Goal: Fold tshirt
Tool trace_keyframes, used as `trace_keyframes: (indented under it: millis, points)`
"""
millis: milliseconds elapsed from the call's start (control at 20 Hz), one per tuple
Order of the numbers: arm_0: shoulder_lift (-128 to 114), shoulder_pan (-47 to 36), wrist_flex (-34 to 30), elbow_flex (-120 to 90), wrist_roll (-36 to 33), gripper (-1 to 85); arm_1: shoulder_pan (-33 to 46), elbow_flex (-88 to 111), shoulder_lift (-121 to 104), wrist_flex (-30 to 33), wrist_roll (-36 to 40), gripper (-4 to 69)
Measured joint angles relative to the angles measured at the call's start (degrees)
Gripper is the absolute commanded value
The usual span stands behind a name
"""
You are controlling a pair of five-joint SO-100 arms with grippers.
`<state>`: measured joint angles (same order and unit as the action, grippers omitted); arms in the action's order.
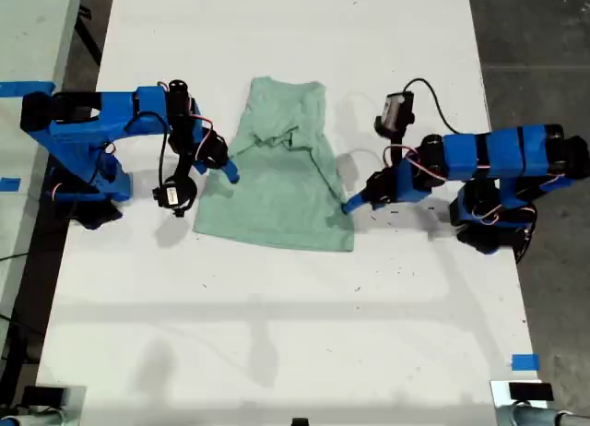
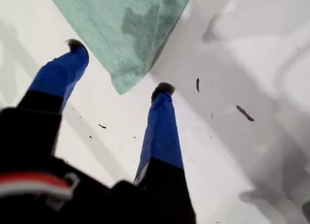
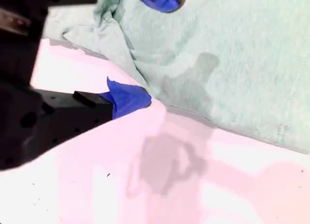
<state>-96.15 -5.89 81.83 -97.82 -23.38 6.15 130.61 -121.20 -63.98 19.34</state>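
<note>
The pale mint-green tshirt (image 1: 277, 191) lies flat on the white table (image 1: 295, 325), with rumpled folds across its middle. My first gripper (image 1: 349, 205) reaches in from the exterior view's right, at the shirt's edge. In the first wrist view it (image 2: 118, 66) is open, and a corner of the tshirt (image 2: 126, 25) lies between its blue fingertips (image 2: 162, 90). My second gripper (image 1: 230, 174) comes from the exterior view's left, at the opposite edge. It (image 3: 147, 48) is open astride the tshirt's (image 3: 232, 64) folded edge, one finger (image 3: 128, 99) on the table side.
Blue tape (image 1: 525, 361) marks the table near the exterior view's lower right corner. Dark floor (image 1: 544, 39) lies past the table's edge on that view's right. On its left stands another pale surface (image 1: 28, 39) with blue tape. Dark specks (image 2: 244, 113) dot the table.
</note>
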Motion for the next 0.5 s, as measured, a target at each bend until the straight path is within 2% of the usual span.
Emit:
trace_keyframes:
  millis: [300, 350, 500]
  points:
    - [0.00, 0.18, -0.18, -0.35, 0.79, 23.1, -0.44, 4.75, 16.26, 15.73, -2.55, 24.1]
    - [0.00, 0.26, -1.05, -0.53, 0.79, 22.6, -0.44, 2.64, 19.07, 15.91, -2.46, 21.0]
    - [0.00, 0.26, -2.02, -1.05, 0.79, 22.2, -0.44, -3.69, 25.05, 14.41, -2.37, -0.2]
